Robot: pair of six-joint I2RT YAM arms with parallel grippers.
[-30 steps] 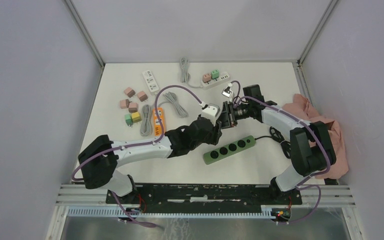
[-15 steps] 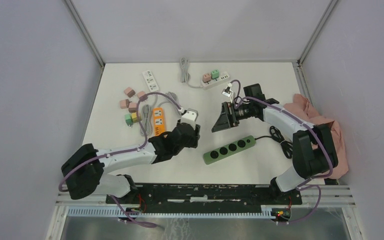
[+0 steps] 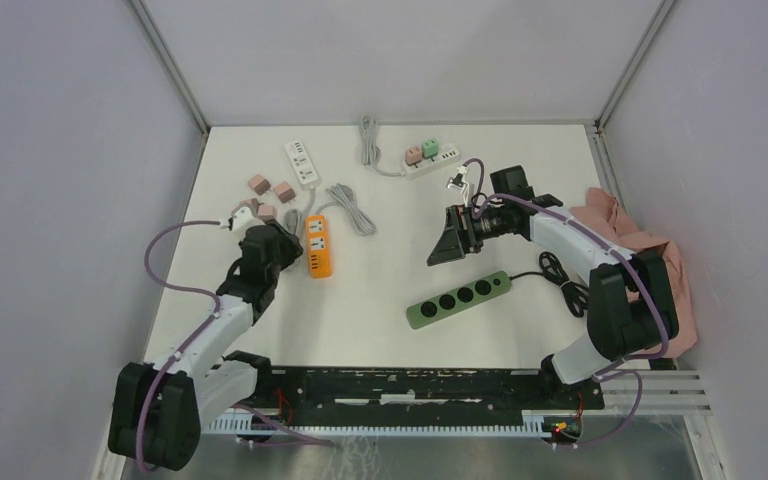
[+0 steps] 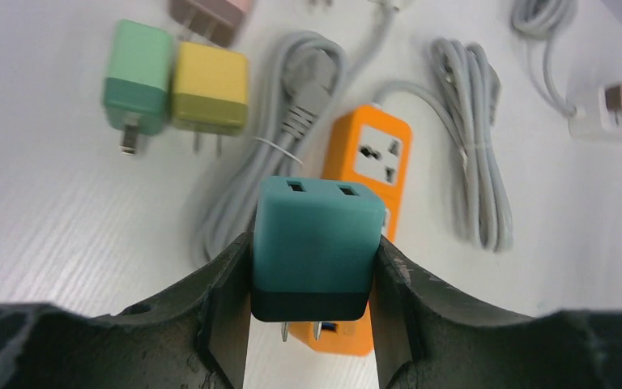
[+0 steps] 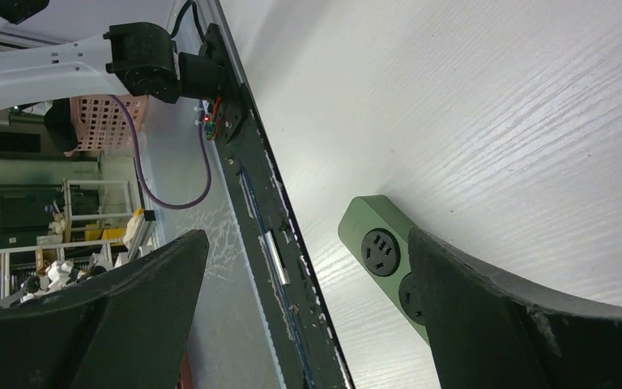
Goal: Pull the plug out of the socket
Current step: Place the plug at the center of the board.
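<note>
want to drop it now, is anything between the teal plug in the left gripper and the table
Yes. In the left wrist view the orange strip lies straight past the plug held by the left gripper, with a grey cord beside it. Bare table shows further left.

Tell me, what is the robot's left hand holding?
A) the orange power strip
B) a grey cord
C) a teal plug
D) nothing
C: the left hand pinches the teal plug between its fingers, while the orange power strip lies untouched behind it.
</note>
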